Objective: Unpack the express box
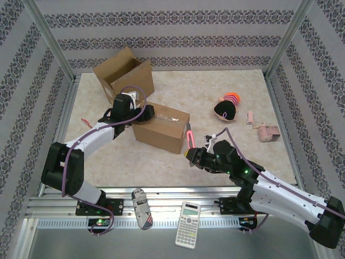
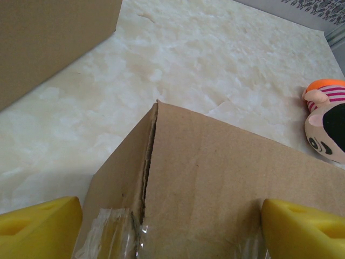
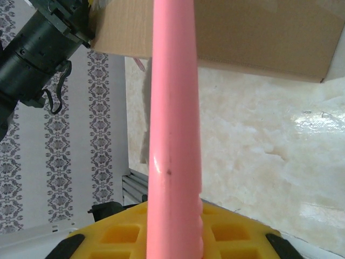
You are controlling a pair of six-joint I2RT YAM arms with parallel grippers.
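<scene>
The express box (image 1: 161,127) is a shut brown carton in the middle of the table, with clear tape over its seam (image 2: 116,232). My left gripper (image 1: 144,114) hangs open over the box's left end, and its yellow fingers (image 2: 40,226) stand wide to either side of the taped top. The right gripper (image 1: 193,154) is shut on a pink cutter (image 1: 190,135), which points up towards the box's right front corner. From the right wrist the pink cutter (image 3: 173,118) rises out of the yellow jaws, with the box (image 3: 226,32) beyond it.
An open empty carton (image 1: 123,73) stands at the back left. A plush toy (image 1: 227,106) and pink items (image 1: 268,133) lie to the right. A calculator (image 1: 187,224) and a patterned object (image 1: 142,208) rest on the near rail. Bare table lies in front of the box.
</scene>
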